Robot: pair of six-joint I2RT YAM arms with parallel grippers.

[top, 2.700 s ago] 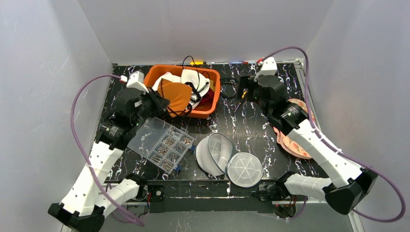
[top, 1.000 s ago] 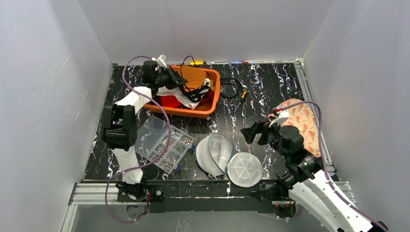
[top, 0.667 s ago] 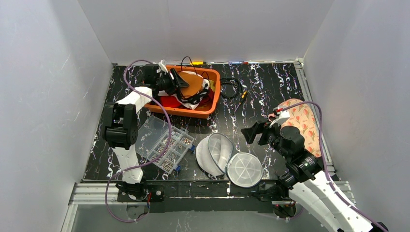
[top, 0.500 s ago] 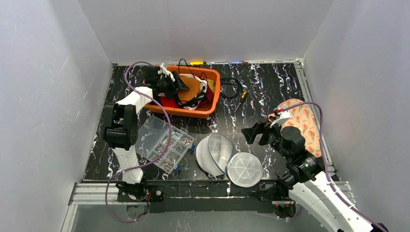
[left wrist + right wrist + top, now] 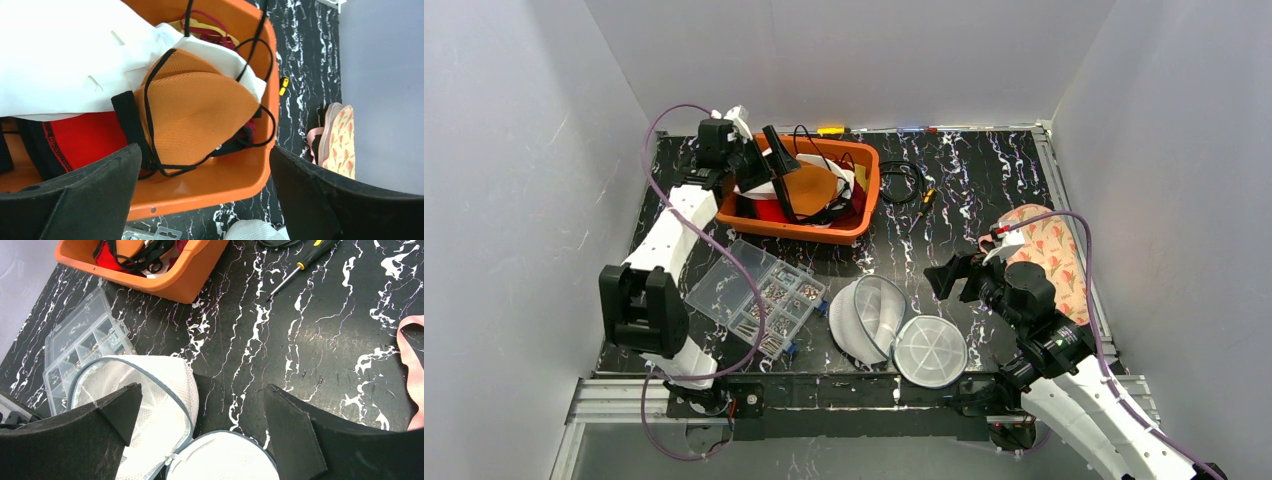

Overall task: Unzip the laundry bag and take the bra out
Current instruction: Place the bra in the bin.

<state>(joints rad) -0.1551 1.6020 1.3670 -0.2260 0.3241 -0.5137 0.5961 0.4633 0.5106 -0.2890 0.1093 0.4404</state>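
So the laundry bag (image 5: 864, 320) is already unzipped. It sits at the near edge of the table with its round lid (image 5: 931, 350) flopped open beside it, and through the mesh it looks empty.

The orange bra (image 5: 200, 115) lies on top of the clothes pile in the orange bin (image 5: 869, 195) at the back left, black straps looping over the rim side. The left gripper (image 5: 204, 150) hangs right above it with its jaws spread wide and nothing between them, so the bra isn't being held.

The right gripper (image 5: 201, 390) is also wide apart and empty, hovering well above the table next to the bag's open mouth. A floral padded thing (image 5: 1054, 245) lies on the table by the right arm. It could be another bra, but it's hard to say.

By the look of it, the job isn't over yet: bag open, bra out and in the bin, but the left gripper still busy with it. The next move is probably just closing the left gripper on the bra. The catch is those loose straps near the fingers, since a sideways pull could snag one and drag the bra back out.
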